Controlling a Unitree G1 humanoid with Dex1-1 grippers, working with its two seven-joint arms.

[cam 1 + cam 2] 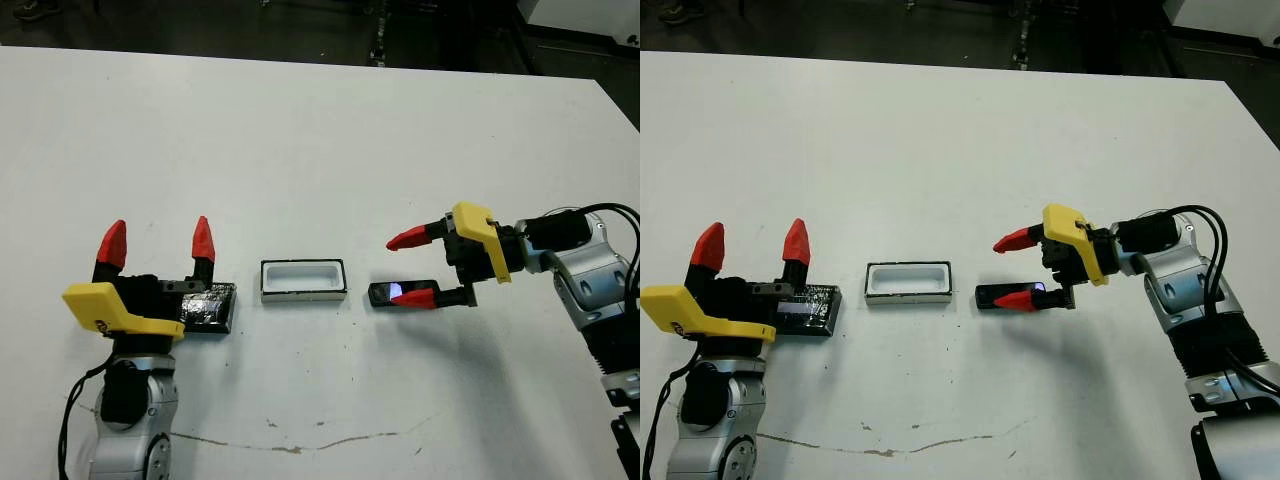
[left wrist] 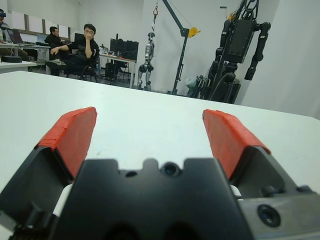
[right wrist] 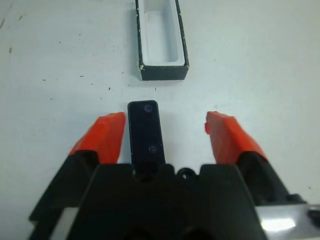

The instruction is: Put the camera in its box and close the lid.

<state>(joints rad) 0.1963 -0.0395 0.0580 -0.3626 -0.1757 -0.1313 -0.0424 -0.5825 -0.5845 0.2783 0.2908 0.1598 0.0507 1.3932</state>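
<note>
Both jaws stand wide apart, neither holding anything.

Left gripper point(image 1: 157, 246): nearest item, at the table's near left, fingers pointing away from the robot, red tips well separated. Its black body overlaps the lid point(image 1: 212, 307), a crinkly black panel lying flat on the white table point(image 1: 300, 130); the lid's left part is hidden behind the gripper, so its full outline cannot be made out.

Right gripper point(image 1: 413, 268): reaching in from the right, fingers pointing toward the robot's left. The camera point(image 3: 146, 134) lies flat on the table between the two spread fingers, close to one finger point(image 3: 102, 137) and apart from the other; contact cannot be judged. Its long axis runs left to right, in line with the box, one rounded end facing the box. Its rear end is cut off by the gripper body in the wrist view.

Box point(image 1: 303, 280): open, white inside, lying between lid and camera, long axis left to right, just beside the camera's end, not touching.

Beyond the table: seated people point(image 2: 75, 47) and idle robot frames.
</note>
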